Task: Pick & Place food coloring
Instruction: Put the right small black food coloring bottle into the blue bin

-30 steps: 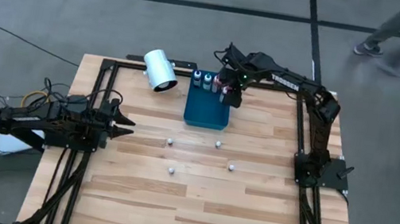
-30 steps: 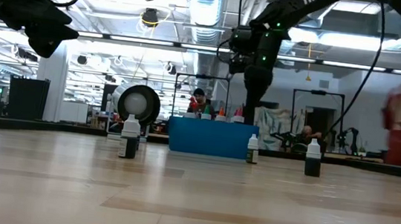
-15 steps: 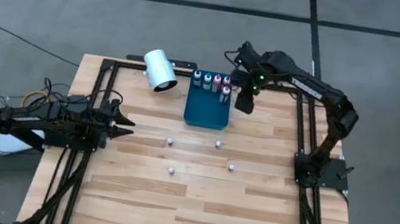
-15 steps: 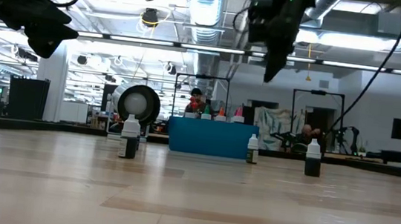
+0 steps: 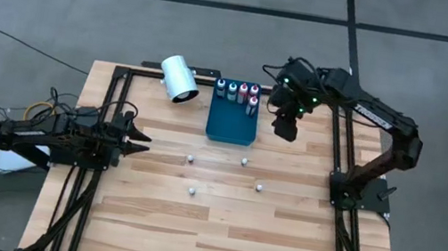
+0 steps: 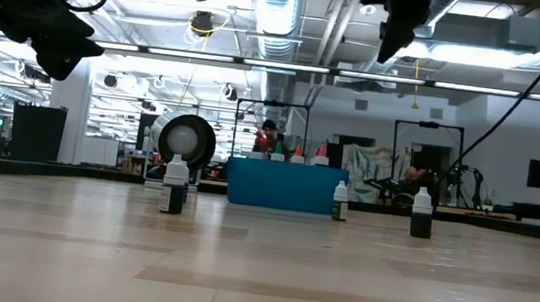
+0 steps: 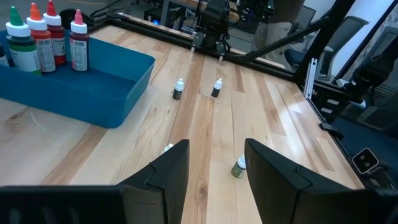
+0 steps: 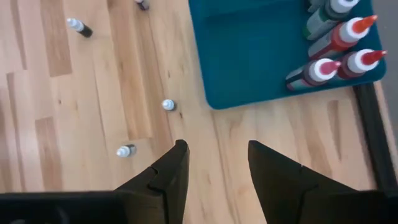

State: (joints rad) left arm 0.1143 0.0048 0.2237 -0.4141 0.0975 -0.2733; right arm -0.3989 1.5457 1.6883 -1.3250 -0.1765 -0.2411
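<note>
The blue tray [image 5: 232, 123] is serving as the collecting place: five bottles with coloured tops [image 5: 237, 91] are standing upright along its far wall, probably so the near part stays free for more. Four small white-capped bottles [image 5: 244, 161] are standing scattered on the table [image 5: 279, 233] just in front of the tray, apparently waiting to be fetched.

The right gripper [image 5: 286, 128] is hanging just beside the tray's right edge, fingers apart and holding nothing, looking down on the small bottles as if choosing one. The left gripper [image 5: 137, 140] is waiting well to the left of the tray, fingers apart and empty.

A white cylinder [image 5: 179, 79] is lying on its side left of the tray's far corner. From table height, the tray's wall is hiding all but the bottles' tops, and the right gripper is cut off above.
</note>
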